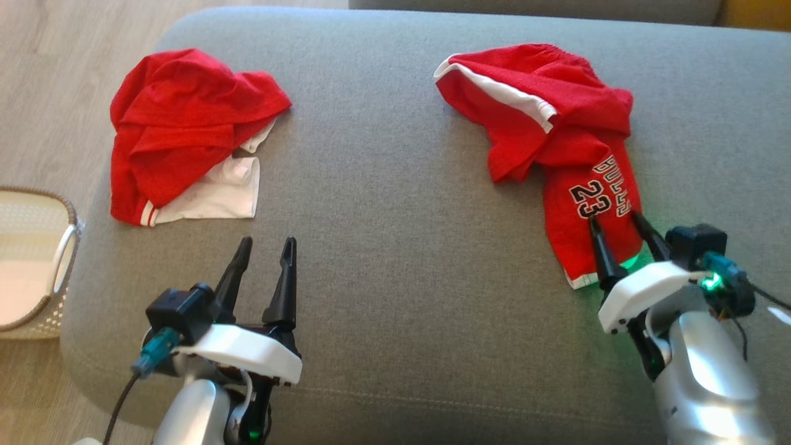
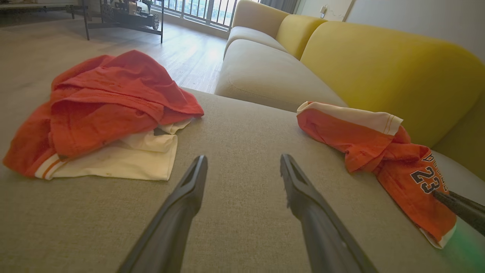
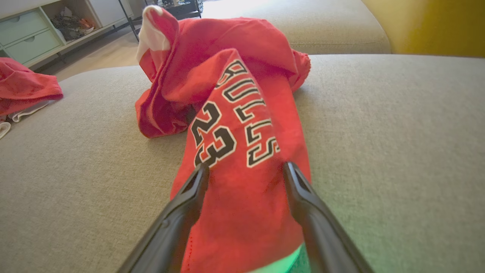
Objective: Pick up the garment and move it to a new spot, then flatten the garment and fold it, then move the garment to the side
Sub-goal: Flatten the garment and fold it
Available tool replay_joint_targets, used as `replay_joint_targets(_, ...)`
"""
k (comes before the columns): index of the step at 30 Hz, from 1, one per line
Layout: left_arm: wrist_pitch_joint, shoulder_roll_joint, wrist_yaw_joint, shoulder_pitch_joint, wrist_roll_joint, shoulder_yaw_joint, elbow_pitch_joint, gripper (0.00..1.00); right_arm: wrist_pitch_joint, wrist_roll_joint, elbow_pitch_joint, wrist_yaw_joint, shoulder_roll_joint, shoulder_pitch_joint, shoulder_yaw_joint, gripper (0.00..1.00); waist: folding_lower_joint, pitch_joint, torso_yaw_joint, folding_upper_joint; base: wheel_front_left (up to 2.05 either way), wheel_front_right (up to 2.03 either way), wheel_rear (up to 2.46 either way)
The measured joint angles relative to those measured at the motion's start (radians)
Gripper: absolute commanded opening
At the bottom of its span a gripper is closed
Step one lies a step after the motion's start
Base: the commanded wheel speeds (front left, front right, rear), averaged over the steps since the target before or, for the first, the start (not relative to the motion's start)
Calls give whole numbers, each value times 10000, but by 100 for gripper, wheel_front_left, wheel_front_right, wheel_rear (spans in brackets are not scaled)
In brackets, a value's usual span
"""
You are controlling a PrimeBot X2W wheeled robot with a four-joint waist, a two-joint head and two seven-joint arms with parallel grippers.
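Head view first: the red garment (image 1: 544, 123) lies on the right half of the grey cushion (image 1: 401, 185). Its long axis runs from a narrow near end at 5 o'clock up to a bunched, white-trimmed heap at 11 o'clock, with the printed number facing up. Right gripper (image 1: 615, 217) is spread wide and holding nothing; it straddles that near end, tips on or just over the cloth, I can't tell which. Left gripper (image 1: 267, 242) gapes just as wide over bare cushion, empty too. The danger, I reckon: closing here could catch only the top layer, or nip the cushion cover with it, and a one-point lift would leave the heap dragging and twisting. A second red garment (image 1: 185, 130) at 10 o'clock sits well apart, so a mix-up looks unlikely
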Motion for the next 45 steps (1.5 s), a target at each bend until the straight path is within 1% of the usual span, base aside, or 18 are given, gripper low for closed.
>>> replay_joint_targets(1, 0, -8, -63, 0, -12, 0, 15, 100, 0, -194, 40, 0, 0, -88, -115, 100, 0, 54, 27, 0, 0, 0, 0)
replay_joint_targets(5, 0, -23, -67, -3, -12, 10, 42, 100, -2, -493, 209, 0, -4, -344, -357, 100, 0, 213, 109, 0, 0, 0, 0)
replay_joint_targets(6, 0, -25, -69, -5, -12, 17, 42, 100, -2, -583, 332, 0, -8, -428, -403, 66, 0, 263, 136, 0, 0, 0, 0)
replay_joint_targets(7, 0, -27, -69, -9, -12, 33, 44, 100, -2, -637, 468, 0, -6, -496, -426, 18, 0, 308, 161, 0, 0, 0, 0)
replay_joint_targets(8, 0, -27, -69, -18, -12, 52, 44, 100, -2, -677, 617, 0, -6, -564, -418, 0, 0, 349, 187, 0, 0, 0, 0)
replay_joint_targets(11, 0, -31, -71, -125, -12, 105, 81, 100, -2, -798, 773, 0, -6, -645, -355, 0, 0, 413, 235, 0, 0, 0, 0)
replay_joint_targets(16, 0, -38, -58, -174, -19, 107, 184, 100, -2, -907, 288, 0, -6, -627, -213, 0, 0, 225, 168, 0, 0, 0, 0)
replay_joint_targets(19, 0, -40, -56, -147, -25, 104, 257, 100, -2, -1551, -153, 0, -4, -555, -299, 0, 0, -9, 76, 0, 0, 0, 0)
replay_joint_targets(22, 0, -40, -44, -87, -587, 94, 211, 100, -2, -2635, -920, 0, -17, -488, -263, 0, 0, -255, -56, 0, 0, 0, 0)
replay_joint_targets(26, 0, -40, 48, -76, -644, -75, 10, 100, -2, -3952, -1572, 2, -61, -511, -151, 0, -1, -611, -209, 0, 0, 0, 0)
replay_joint_targets(28, 0, -40, 102, -74, -761, -190, -46, 100, 33, -4431, -1768, 2, -318, -604, -136, 0, -1, -766, -256, 0, 0, 0, 0)
replay_joint_targets(31, 0, -40, 169, -74, -813, -380, -48, 100, 213, -4880, -1906, 4, -974, -902, -337, 0, -1, -915, -193, 0, 0, 0, 0)
replay_joint_targets(33, 0, -42, 224, -73, -815, -516, -73, 100, 222, -5010, -2046, 2, -1338, -1203, -562, 0, -1, -963, -74, 0, 0, 0, 0)
replay_joint_targets(35, 0, -42, 274, -70, -815, -546, -150, 100, 203, -5049, -2249, 2, -1546, -1590, -569, 0, -1, -1006, 46, 0, 0, 0, 0)
replay_joint_targets(37, 0, -42, 301, -41, -815, -525, -176, 100, 140, -5005, -2477, 2, -1613, -2009, -201, 0, -1, -1045, 145, 0, 0, 0, 0)
replay_joint_targets(39, 0, -42, 345, 78, -813, -493, -171, 100, 65, -4805, -2732, 4, -1613, -2353, 502, 0, -1, -1096, 207, 0, 0, 0, 0)
replay_joint_targets(43, 0, -40, 374, 370, -811, -347, -96, 100, -33, -3948, -3394, 4, -1618, -2763, 2029, 0, -1, -1211, 286, 0, 0, 0, 0)
replay_joint_targets(45, 0, -40, 372, 395, -803, -324, -86, 100, -46, -3306, -3860, 4, -1622, -2893, 2713, 0, -1, -1246, 316, 0, 0, 0, 0)
